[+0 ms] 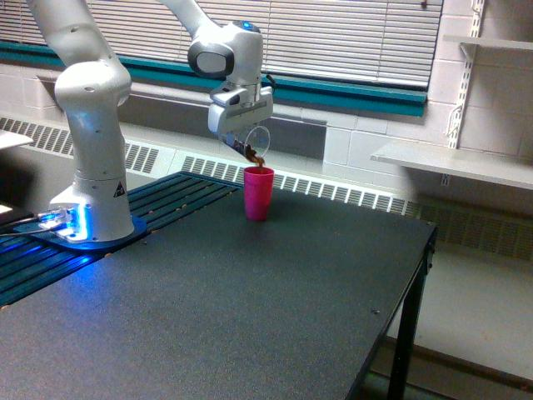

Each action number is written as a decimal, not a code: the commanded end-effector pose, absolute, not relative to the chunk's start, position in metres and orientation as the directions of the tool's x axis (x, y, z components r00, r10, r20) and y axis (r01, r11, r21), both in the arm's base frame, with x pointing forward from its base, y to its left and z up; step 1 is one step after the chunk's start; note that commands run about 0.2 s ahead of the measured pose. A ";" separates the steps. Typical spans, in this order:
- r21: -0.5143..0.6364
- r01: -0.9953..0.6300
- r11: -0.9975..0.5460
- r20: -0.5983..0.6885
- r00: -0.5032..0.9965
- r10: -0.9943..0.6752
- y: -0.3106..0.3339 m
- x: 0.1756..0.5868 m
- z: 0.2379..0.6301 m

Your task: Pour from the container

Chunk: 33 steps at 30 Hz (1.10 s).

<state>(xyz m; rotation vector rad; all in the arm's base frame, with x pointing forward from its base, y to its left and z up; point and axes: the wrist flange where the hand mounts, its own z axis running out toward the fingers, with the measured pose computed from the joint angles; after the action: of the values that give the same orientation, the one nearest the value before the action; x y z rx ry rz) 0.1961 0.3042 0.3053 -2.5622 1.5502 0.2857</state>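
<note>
The gripper (241,127) is clamped around the clear cup (252,143), which hangs just under the white hand, at about five o'clock from it. The clear cup is tipped steeply, its open mouth turned down toward the exterior view's right, and the dark brown granules (253,154) have gathered at its low lip. That lip sits directly above the pink cup (257,192), at twelve o'clock from its rim and very close to it; whether the two touch cannot be told at this size. The pink cup stands upright on the dark table (250,308), toward the far edge. At about nine o'clock from the pink cup rises the arm's white base (93,158), mounted on a slatted platform (50,258) lit by a blue glow at its foot.
</note>
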 end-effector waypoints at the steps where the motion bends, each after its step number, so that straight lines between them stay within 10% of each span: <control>1: -0.020 -0.877 -0.481 -0.250 0.470 -0.847 0.304 0.199 0.308; 33: 0.000 -0.877 -0.480 -0.381 0.444 -0.811 0.306 0.202 0.321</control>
<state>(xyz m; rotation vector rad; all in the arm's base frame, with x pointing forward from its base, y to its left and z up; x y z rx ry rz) 0.2042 0.3020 0.3142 -2.4847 1.5443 0.4756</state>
